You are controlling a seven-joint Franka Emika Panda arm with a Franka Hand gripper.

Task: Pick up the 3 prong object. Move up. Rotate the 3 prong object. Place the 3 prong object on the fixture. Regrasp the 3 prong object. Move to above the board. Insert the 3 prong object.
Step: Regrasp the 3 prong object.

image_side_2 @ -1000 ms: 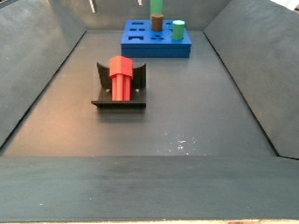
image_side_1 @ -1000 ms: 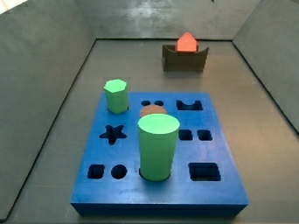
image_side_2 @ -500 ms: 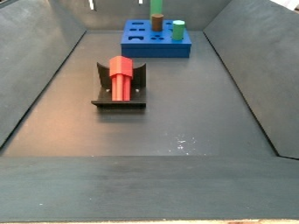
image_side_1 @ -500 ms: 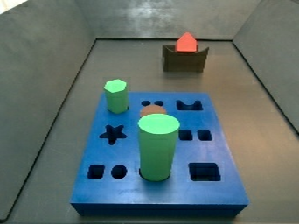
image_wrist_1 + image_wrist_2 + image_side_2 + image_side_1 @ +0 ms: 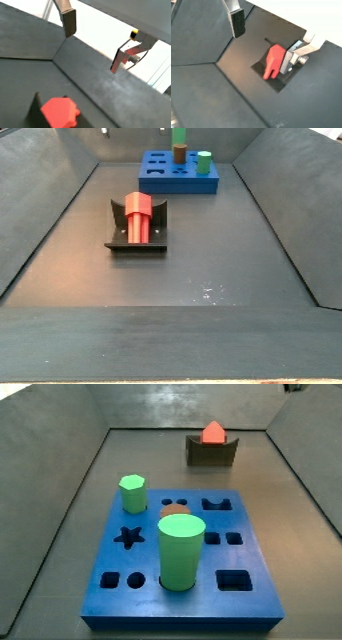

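Two silver fingers with dark pads show in both wrist views, and the gripper [image 5: 264,32] hangs high above the floor with its jaws spread wide and nothing between them. One finger [image 5: 68,20] sits well apart from its partner [image 5: 127,54], bare grey wall behind them.

Down below, the 3 prong object [image 5: 273,61] lies on the fixture [image 5: 278,82], red-orange against the dark bracket, and the gripper is clear of it, not touching. In a wrist view the piece [image 5: 59,111] shows its blunt faceted end, resting on the dark fixture [image 5: 33,109].

From a side view, the 3 prong object [image 5: 138,216] lies lengthwise in the notch of the fixture [image 5: 136,240], its long axis running toward the far end of the enclosure. From a side view at the other end, it [image 5: 211,431] pokes up above the fixture [image 5: 211,451] like a little red peak.

The board [image 5: 185,606] sits well apart from the fixture, blue, with star, square and round cut-outs. A green hexagonal peg [image 5: 132,493] and a big green cylinder [image 5: 181,551] stand upright in it. In a side view the board [image 5: 181,185] is at the far end of the floor.

No writing, brand or label can be read anywhere.
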